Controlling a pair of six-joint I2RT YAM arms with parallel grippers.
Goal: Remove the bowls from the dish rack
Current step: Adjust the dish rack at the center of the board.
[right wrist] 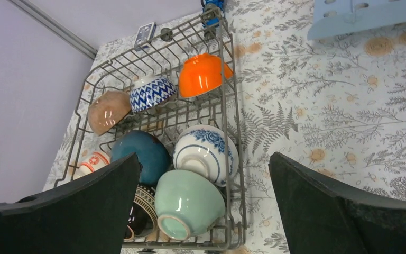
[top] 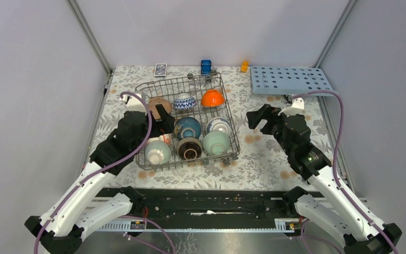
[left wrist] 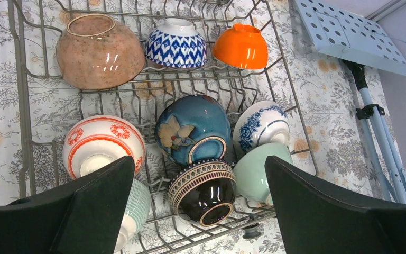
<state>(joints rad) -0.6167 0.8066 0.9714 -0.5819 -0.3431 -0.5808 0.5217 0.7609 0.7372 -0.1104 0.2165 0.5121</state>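
The grey wire dish rack [top: 233, 128] stands mid-table and holds several bowls, most of them tipped or upside down. An orange bowl [top: 212, 98], a blue-and-white zigzag bowl [left wrist: 176, 45] and a speckled brown bowl [left wrist: 99, 52] fill the far row. Nearer lie a dark blue bowl [left wrist: 190, 127], a blue-flowered white bowl [right wrist: 206, 151], a pale green bowl [right wrist: 187, 201], a dark brown bowl [left wrist: 206, 190] and a red-and-white bowl [left wrist: 103, 143]. My left gripper [left wrist: 199, 164] hangs open over the rack's left side, above the speckled brown and red-and-white bowls. To the right of the rack my right gripper [right wrist: 203, 159] is open and empty.
A light-blue perforated board [top: 289, 79] on a stand sits at the back right. A card box [top: 160, 69], a blue toy car [top: 206, 66] and a small orange toy [top: 244, 66] line the back edge. Grey walls close in both sides.
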